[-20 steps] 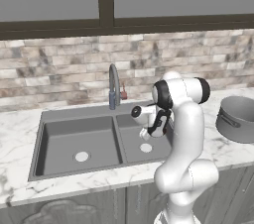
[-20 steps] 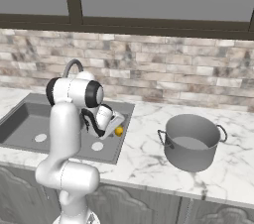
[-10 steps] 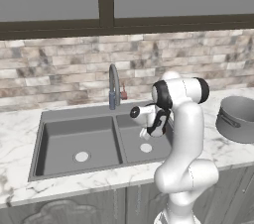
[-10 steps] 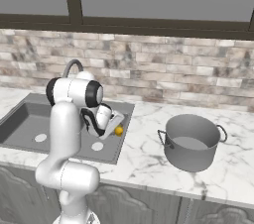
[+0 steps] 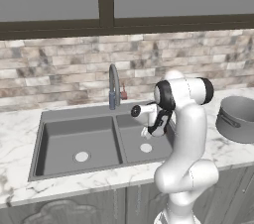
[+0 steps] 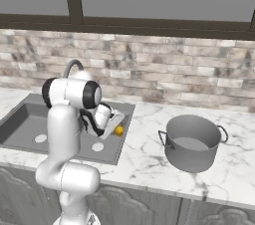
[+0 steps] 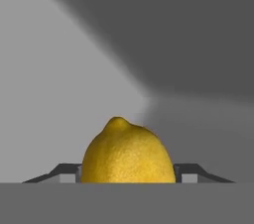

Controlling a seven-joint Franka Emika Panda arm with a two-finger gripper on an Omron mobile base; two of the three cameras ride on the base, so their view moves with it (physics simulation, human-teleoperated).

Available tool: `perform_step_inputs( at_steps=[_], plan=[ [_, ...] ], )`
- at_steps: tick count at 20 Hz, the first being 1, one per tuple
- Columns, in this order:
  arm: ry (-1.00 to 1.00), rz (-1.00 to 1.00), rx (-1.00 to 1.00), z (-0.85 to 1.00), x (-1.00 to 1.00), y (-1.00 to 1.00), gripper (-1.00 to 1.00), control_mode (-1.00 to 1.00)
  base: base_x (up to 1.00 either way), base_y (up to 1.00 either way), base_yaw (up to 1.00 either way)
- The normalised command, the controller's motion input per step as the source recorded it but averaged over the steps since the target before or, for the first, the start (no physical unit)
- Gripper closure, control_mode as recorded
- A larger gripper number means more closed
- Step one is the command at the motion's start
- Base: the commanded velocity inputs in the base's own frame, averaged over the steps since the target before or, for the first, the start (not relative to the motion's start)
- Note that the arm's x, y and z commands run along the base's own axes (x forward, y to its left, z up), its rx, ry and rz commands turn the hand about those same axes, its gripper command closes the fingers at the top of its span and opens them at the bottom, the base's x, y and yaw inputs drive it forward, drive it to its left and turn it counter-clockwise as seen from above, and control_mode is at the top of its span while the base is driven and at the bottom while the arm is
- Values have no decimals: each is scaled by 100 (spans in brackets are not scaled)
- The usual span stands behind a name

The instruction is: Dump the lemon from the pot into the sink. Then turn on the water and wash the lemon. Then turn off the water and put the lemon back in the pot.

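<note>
1. Lemon (image 7: 128, 152): yellow, rough-skinned, one small nub pointing up in the hand view; it sits between the two dark fingertips (image 7: 64, 172), which stand right against its sides; seen from the right base view it is a small yellow spot (image 6: 119, 130) low in the right basin, near that basin's right wall.
2. Gripper (image 6: 113, 123): reaches down into the right basin of the sink; fingers are closed onto the lemon from both sides; whether the lemon rests on the basin floor or is lifted clear cannot be told.
3. Sink (image 5: 74, 115): dark grey, two basins with a divider between them; a pale round drain (image 5: 81, 156) in the left basin and another (image 5: 146, 147) in the right; set into a white marbled counter (image 6: 149, 162).
4. Faucet (image 5: 114, 85): slim, grey, arched, standing behind the divider; small red handle (image 5: 124, 92) on its side; no stream from the spout.
5. Pot (image 6: 192, 142): wide, grey metal, straight walls, loop handles on its sides; upright on the counter to the right of the sink, well apart from the lemon.
6. Arm (image 5: 185, 134): white with dark joints, standing in front of the right basin and bent over it.
7. Backdrop: brick wall (image 5: 59, 74) behind the counter; dark-framed window (image 5: 104, 0) above.
</note>
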Motion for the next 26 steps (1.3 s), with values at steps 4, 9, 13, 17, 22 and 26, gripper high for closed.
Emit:
perform_step_inputs(
  at_steps=[4, 9, 13, 17, 22, 26],
  plan=[
    [-2, 0, 13, 99, -45, 0, 100, -100, 0, 0, 0],
    [0, 0, 13, 98, -39, 0, 100, -100, 0, 0, 0],
    [-1, 0, 10, 94, -49, 0, 100, -100, 0, 0, 0],
    [0, 0, 11, 100, -52, 0, 100, -100, 0, 0, 0],
    [0, -7, 15, 100, -45, 0, 100, -100, 0, 0, 0],
    [0, -17, 13, 100, -27, -6, 100, -100, 0, 0, 0]
  ],
)
